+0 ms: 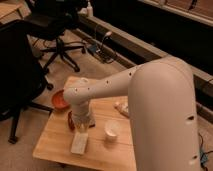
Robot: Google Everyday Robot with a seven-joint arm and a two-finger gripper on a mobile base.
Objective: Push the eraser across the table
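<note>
Gripper (83, 125) sits low on table (55, 150), btwn red oval (70, 121) & cup (111, 131); we can't tell its state. Eraser hidden, prob. beneath it. We'd judge it light, rubbery, grippy: push 1 edge, low.

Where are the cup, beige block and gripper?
white cup (111, 131), camera view, its mouth.
beige block (79, 143), camera view, top face.
gripper (83, 126), camera view, lower tip, just beyond the beige block.

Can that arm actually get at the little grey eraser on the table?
Probably yes: the gripper hangs low over the table, between the dark red thing and the white cup, with nothing blocking it. The eraser seems hidden just beneath it.
</note>
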